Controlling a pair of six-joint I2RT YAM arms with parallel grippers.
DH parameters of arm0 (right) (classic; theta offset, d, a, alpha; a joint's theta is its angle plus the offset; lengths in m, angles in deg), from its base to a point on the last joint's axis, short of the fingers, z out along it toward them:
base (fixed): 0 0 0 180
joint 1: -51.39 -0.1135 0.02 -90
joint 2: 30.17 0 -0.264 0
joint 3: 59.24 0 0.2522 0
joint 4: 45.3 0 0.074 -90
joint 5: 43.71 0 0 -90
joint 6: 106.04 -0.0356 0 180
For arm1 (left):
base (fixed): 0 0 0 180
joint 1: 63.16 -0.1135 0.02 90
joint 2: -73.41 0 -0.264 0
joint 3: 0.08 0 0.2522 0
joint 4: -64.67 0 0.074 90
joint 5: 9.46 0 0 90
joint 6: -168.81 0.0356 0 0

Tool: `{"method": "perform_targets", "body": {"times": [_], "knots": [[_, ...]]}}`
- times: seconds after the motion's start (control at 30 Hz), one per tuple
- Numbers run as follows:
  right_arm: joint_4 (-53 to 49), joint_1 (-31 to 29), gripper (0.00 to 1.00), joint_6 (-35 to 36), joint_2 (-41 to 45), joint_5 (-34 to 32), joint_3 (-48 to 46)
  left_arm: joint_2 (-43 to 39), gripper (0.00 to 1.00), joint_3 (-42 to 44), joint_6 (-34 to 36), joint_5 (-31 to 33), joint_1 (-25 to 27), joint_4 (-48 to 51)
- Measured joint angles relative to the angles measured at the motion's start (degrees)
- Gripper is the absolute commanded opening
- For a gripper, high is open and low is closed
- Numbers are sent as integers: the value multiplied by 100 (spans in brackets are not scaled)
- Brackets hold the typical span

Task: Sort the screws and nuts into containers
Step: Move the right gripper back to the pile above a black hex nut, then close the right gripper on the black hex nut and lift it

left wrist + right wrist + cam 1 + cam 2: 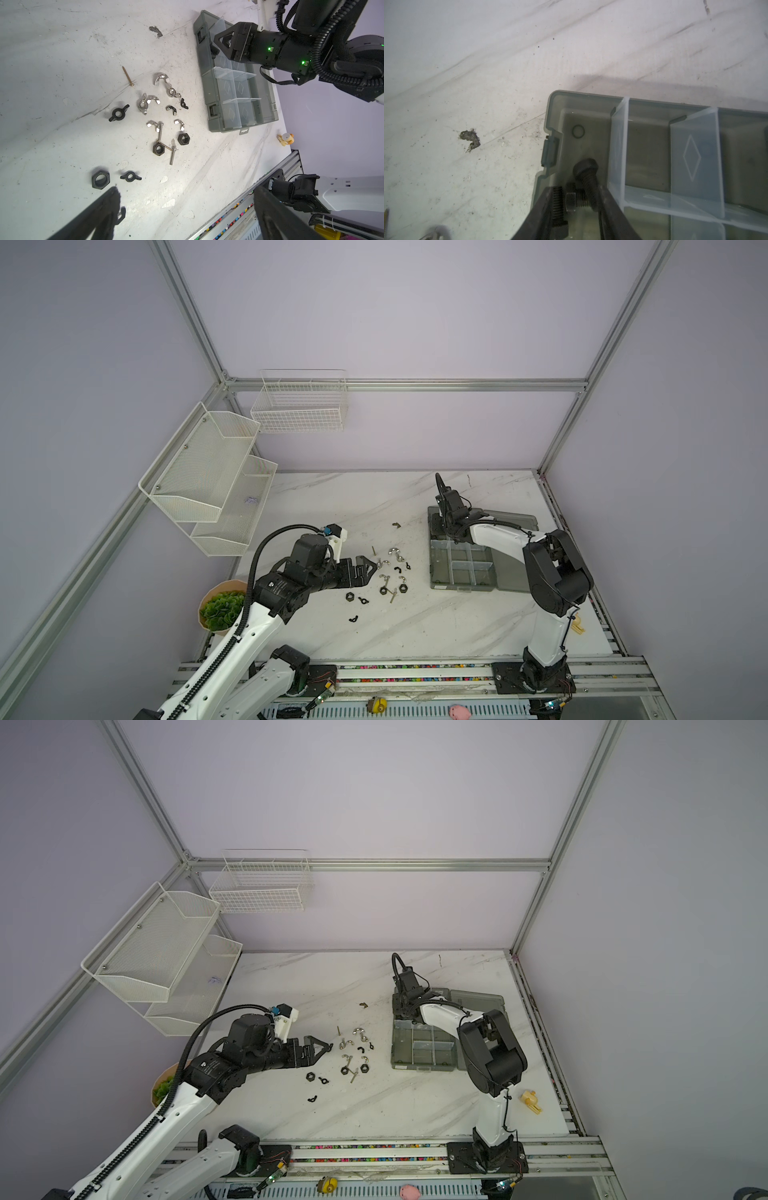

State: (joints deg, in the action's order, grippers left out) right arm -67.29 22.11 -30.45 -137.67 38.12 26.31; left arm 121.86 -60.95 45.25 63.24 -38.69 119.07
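Loose on the marble table lie silver wing nuts [162, 79] [392, 551], black hex nuts [184, 139] [402, 587], small black wing nuts [130, 176], a brass screw [128, 75] and a silver screw [172, 153]. My left gripper [187, 188] [372, 568] hovers open just left of this scatter, empty. The grey organizer [433, 568] [207, 83] sits to the right with its lid back. My right gripper [580, 188] [215, 44] reaches into its far left container [550, 116], jaws apart. Three black bolts [585, 168] lie on the floor between them.
White mesh shelves [208, 481] and a wire basket [299, 406] hang on the left and back walls. A green plant [222, 610] stands by the left arm. A yellow toy [532, 1100] lies near the right arm's base. A dark patch [470, 139] marks the table.
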Motion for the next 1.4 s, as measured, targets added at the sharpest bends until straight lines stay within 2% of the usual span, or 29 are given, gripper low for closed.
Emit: {"method": "perform_targets", "body": {"times": [0.23,0.43,0.57,0.83,1.17,1.4], "knots": [[107,-2,43,214,557,195,-118,-87,100,0,0,2,0,59],[702,-101,43,199,1982,717,-1158,-286,100,50,2,48,0,258],[852,-461,43,61,2356,890,-1646,-415,100,216,-11,0,0,343],[935,-1816,41,-437,2371,800,-2210,-74,100,297,-33,-310,-2,341],[1001,-2603,39,-881,1851,553,-2369,-70,100,389,-205,-656,0,372],[1086,-2811,33,-938,1377,542,-2369,-225,100,391,-273,-634,0,470]]}}
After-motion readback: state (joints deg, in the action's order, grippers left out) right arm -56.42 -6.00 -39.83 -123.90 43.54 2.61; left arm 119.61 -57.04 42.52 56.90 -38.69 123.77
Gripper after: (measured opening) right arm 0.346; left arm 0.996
